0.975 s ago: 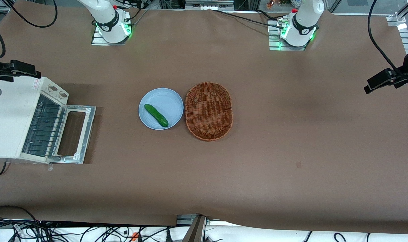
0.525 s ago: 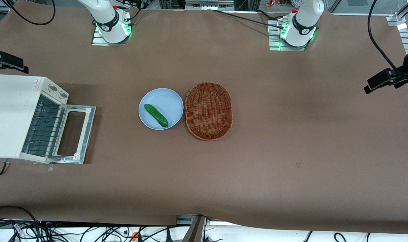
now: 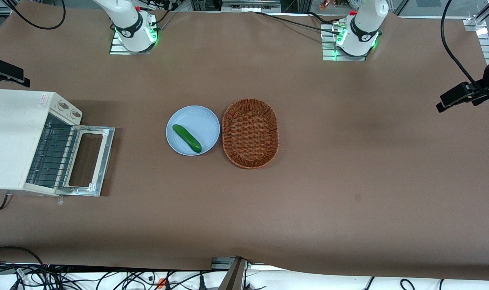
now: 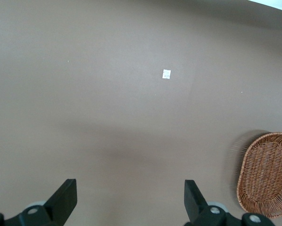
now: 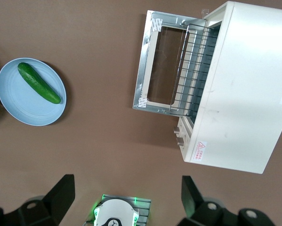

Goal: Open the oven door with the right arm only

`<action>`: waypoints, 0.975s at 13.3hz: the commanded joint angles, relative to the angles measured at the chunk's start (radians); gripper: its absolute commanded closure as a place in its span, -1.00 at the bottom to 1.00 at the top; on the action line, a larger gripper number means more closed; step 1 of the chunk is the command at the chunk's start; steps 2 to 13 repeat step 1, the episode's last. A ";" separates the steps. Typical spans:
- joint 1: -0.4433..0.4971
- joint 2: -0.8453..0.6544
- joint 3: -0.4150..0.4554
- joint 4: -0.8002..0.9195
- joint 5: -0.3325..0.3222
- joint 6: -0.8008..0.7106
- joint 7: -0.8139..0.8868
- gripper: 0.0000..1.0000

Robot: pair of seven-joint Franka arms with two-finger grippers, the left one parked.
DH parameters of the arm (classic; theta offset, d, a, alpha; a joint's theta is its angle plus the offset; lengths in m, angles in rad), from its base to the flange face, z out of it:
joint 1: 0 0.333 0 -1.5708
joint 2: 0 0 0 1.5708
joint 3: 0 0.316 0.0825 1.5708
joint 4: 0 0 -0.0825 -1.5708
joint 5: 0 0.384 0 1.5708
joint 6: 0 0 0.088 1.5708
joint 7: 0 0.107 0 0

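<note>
The cream-white toaster oven (image 3: 10, 137) stands at the working arm's end of the table. Its oven door (image 3: 105, 155) lies folded down flat on the table in front of it, shiny metal frame up, and the wire rack (image 3: 53, 155) inside shows. The right wrist view looks down on the oven door (image 5: 145, 66) and the oven (image 5: 244, 89) from high up. My right gripper (image 5: 127, 195) hangs open and empty well above the table, apart from the oven. Only a black part of the right arm's end (image 3: 6, 72) shows in the front view, farther from the camera than the oven.
A light blue plate (image 3: 206, 121) with a green cucumber (image 3: 186, 138) on it sits mid-table, beside a brown wicker basket (image 3: 250, 133). The right arm's base (image 3: 133, 28) glows green at the table's back edge. Cables lie along the front edge.
The right arm's black end has drawn back from above the oven, away from the front camera and toward the view's edge. The oven door stays down flat.
</note>
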 commanded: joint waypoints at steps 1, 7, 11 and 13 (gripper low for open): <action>0.001 -0.006 0.001 0.007 -0.014 0.005 0.001 -1.00; 0.001 -0.006 0.001 0.007 -0.014 0.005 0.001 -1.00; 0.001 -0.006 0.001 0.007 -0.014 0.005 0.001 -1.00; 0.001 -0.006 0.001 0.007 -0.014 0.005 0.001 -1.00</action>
